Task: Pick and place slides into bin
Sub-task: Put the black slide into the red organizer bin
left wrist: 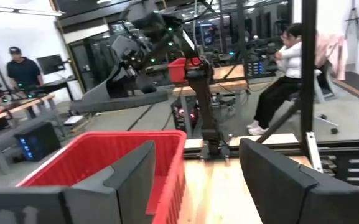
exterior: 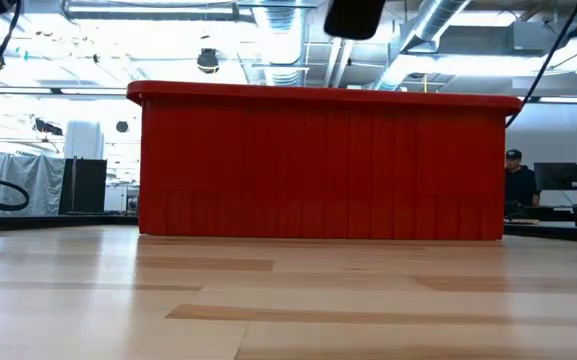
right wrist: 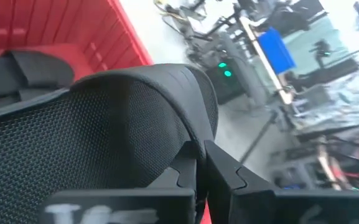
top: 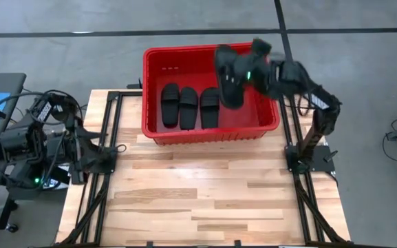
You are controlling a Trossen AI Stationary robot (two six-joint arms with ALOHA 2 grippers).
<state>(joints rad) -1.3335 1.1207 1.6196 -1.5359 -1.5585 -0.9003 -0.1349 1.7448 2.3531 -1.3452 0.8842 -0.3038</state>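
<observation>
The red bin [top: 153,134] stands at the table's far side. Three black slides [top: 188,107] lie side by side on its floor. My right gripper [top: 245,73] is above the bin's right part, shut on a fourth black slide [top: 228,81], which also shows in the right wrist view [right wrist: 104,124] and at the top of the low view [exterior: 353,15]. My left gripper [left wrist: 195,165] waits open and empty at the table's left edge [top: 103,160], facing the bin [left wrist: 98,155]. My right gripper pinches an edge of the slide [right wrist: 188,155] between its two fingers, which come at it from the table's right side. Which part of the slide this edge belongs to I cannot tell. The slide is lifted clear, above the bin's rim, its length running near to far.
The bin's near wall [exterior: 318,165] takes up the middle of the low view. The wooden table top [top: 205,200] lies in front of the bin. People show in the room beyond the table [left wrist: 285,68] [exterior: 516,180].
</observation>
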